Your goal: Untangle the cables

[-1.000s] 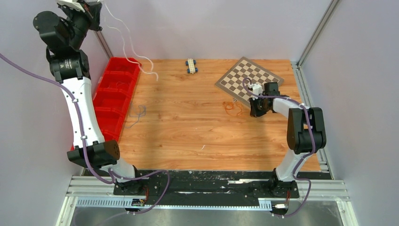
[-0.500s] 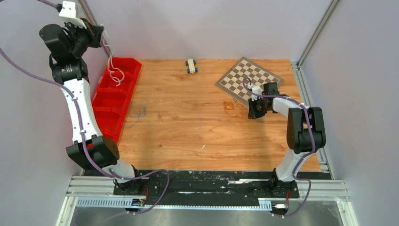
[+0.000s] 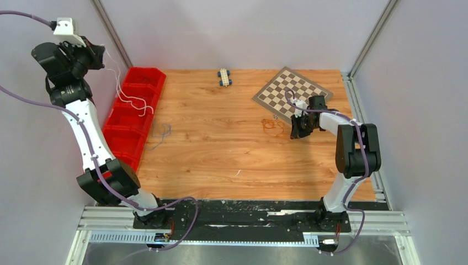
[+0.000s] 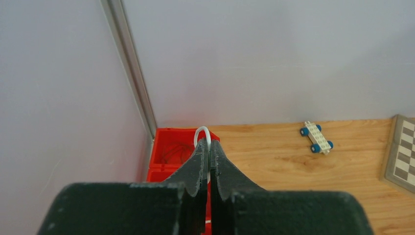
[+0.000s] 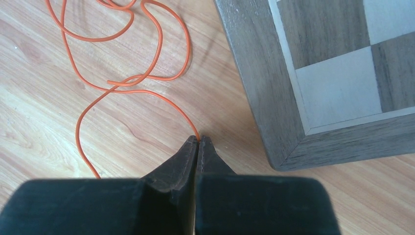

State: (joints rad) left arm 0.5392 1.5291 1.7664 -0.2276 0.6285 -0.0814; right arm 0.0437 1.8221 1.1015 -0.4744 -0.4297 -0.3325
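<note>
My left gripper (image 3: 99, 52) is raised high at the far left and is shut on a thin white cable (image 3: 128, 95). That cable hangs down over the red bins, and its loop pokes out past the fingertips in the left wrist view (image 4: 203, 134). My right gripper (image 3: 293, 131) is low on the table, shut on the end of an orange cable (image 5: 128, 83) that lies in loose loops by the chessboard corner; it also shows in the top view (image 3: 271, 126). A grey-purple cable (image 3: 160, 134) lies on the wood beside the bins.
A row of red bins (image 3: 130, 118) runs along the left edge; a dark wire lies in the far bin (image 4: 173, 152). A chessboard (image 3: 292, 92) sits at the back right. A small white brick car with blue wheels (image 3: 224, 77) stands at the back centre.
My left arm swung further left and lower with the white cable, so the cable now trails over the red bins. My right gripper stayed by the chessboard corner.
</note>
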